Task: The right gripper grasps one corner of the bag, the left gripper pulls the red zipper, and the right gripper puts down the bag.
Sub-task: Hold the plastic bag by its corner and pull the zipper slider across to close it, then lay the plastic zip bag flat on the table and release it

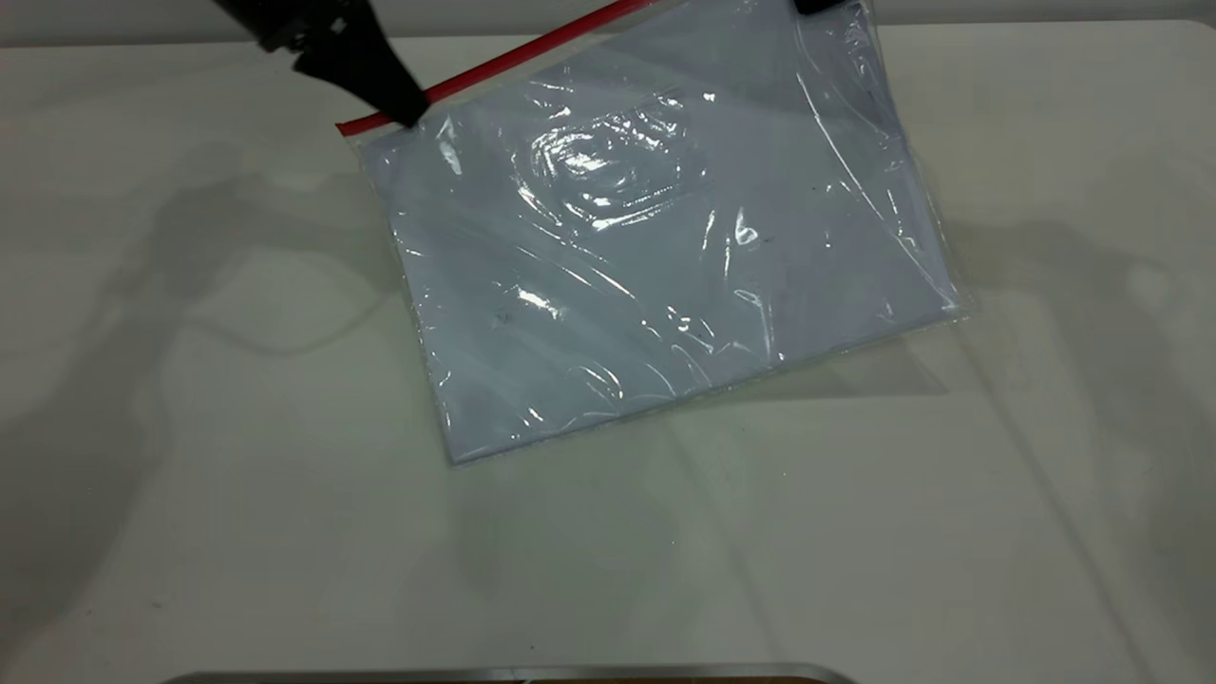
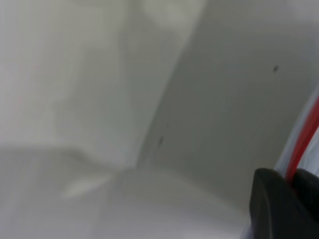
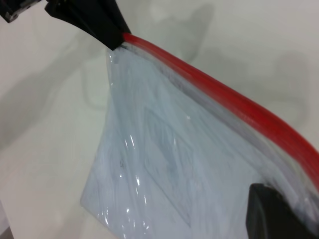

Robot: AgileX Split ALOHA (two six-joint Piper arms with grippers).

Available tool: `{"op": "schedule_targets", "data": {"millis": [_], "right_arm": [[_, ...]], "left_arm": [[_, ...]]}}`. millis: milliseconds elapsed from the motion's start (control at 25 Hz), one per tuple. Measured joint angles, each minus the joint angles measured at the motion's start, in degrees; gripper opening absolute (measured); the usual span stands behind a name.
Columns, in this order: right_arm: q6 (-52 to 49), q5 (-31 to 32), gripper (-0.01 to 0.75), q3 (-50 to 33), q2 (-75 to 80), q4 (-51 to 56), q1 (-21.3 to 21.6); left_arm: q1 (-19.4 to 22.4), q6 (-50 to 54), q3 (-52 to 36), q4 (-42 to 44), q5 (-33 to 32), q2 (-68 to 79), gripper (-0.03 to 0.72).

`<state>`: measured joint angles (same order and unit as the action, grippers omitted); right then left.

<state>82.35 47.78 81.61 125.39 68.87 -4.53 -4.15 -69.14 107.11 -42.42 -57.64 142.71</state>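
The bag (image 1: 655, 247) is a clear pouch with white sheets inside. Its far long edge is raised and the right part of its near edge is off the table. The red zipper (image 1: 532, 52) runs along the raised edge. My left gripper (image 1: 407, 106) is shut on the zipper close to its left end; the left wrist view shows its fingers (image 2: 271, 199) pinching the red strip (image 2: 305, 137). My right gripper (image 1: 819, 6) holds the bag's far right corner, mostly out of view. In the right wrist view one of its fingers (image 3: 271, 214) presses on the bag (image 3: 174, 164) below the zipper (image 3: 224, 97), and the left gripper (image 3: 102, 25) shows at the far end.
The white table (image 1: 190, 427) surrounds the bag on the left, right and near sides. A metal-edged object (image 1: 494, 673) lies at the table's near edge. The arms cast shadows on both sides of the bag.
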Motion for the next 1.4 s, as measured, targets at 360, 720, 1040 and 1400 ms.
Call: {"op": "schedule_targets", "data": {"millis": [360, 720, 1040, 1400], "right_arm": [[0.00, -0.49, 0.033, 0.00, 0.00, -0.01, 0.06], [0.85, -3.77, 0.037, 0.00, 2.02, -0.62, 0.71], [-1.30, -12.37, 0.177, 0.11, 13.17, 0.77, 0.46], [-45.83, -19.87, 0.420, 0.11, 8.76, -48.08, 0.19]], "left_arm": [[0.55, 2.14, 0.00, 1.44, -1.19, -0.05, 0.074], [1.08, 10.09, 0.04, 12.34, -1.44, -10.86, 0.322], [1.14, 25.62, 0.04, 12.53, -9.28, -28.00, 0.488], [1.14, 34.96, 0.04, 9.11, -9.28, -47.73, 0.494]]}}
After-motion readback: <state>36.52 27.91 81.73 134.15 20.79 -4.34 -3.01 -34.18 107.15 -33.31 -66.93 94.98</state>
